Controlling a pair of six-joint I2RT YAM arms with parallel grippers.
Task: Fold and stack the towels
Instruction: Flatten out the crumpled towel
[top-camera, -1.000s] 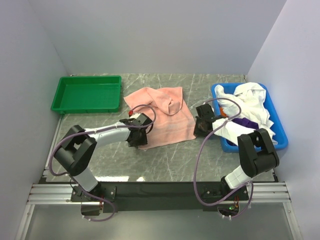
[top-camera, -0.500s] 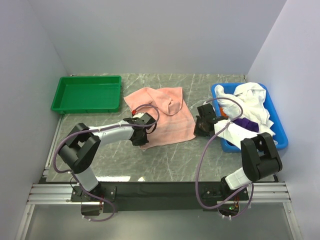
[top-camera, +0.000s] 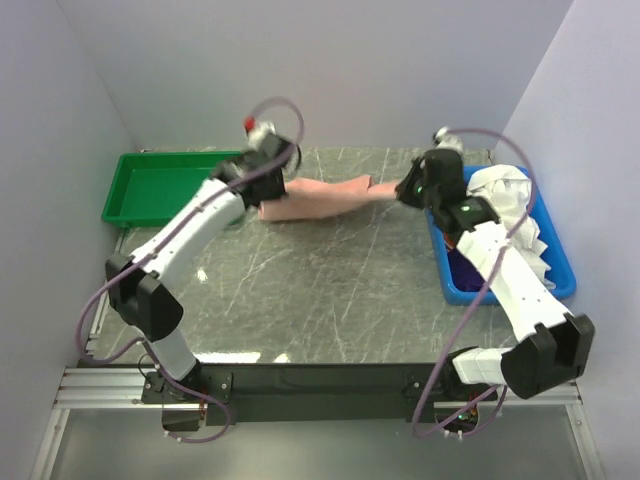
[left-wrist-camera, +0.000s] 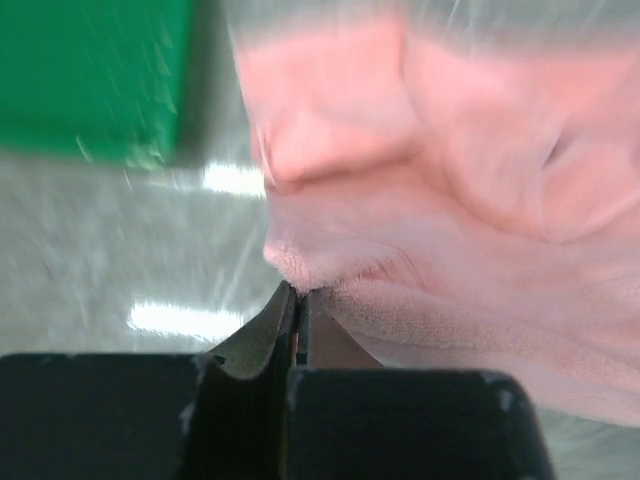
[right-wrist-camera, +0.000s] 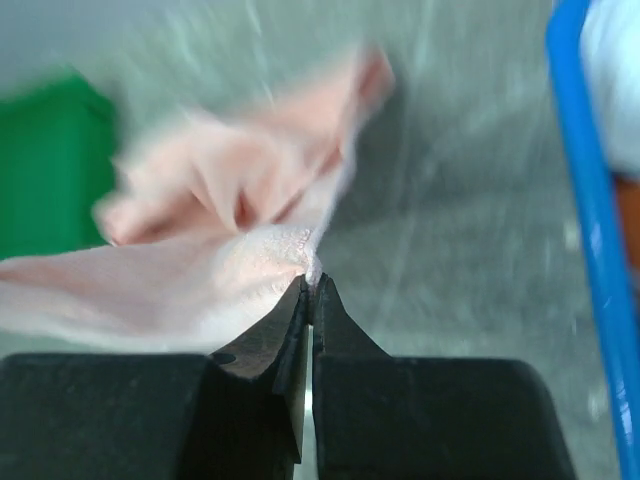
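Both the left tool (left-wrist-camera: 297, 295) and right tool (right-wrist-camera: 311, 287) clamp the pink towel (top-camera: 322, 200).

Colours: the salmon-pink towel (top-camera: 320, 200) is plain, no print, and the white towels (top-camera: 503, 190) in the blue bin (top-camera: 455, 292) are plain too. The tray (top-camera: 150, 190) is solid bright green, and the table (top-camera: 330, 300) is grey marble with pale white veining. My left gripper (left-wrist-camera: 297, 300) and right gripper (right-wrist-camera: 311, 290) are matte black, my left arm (top-camera: 190, 235) and right arm (top-camera: 512, 285) are white with black joints, and the walls (top-camera: 300, 70) are pale lavender-grey.
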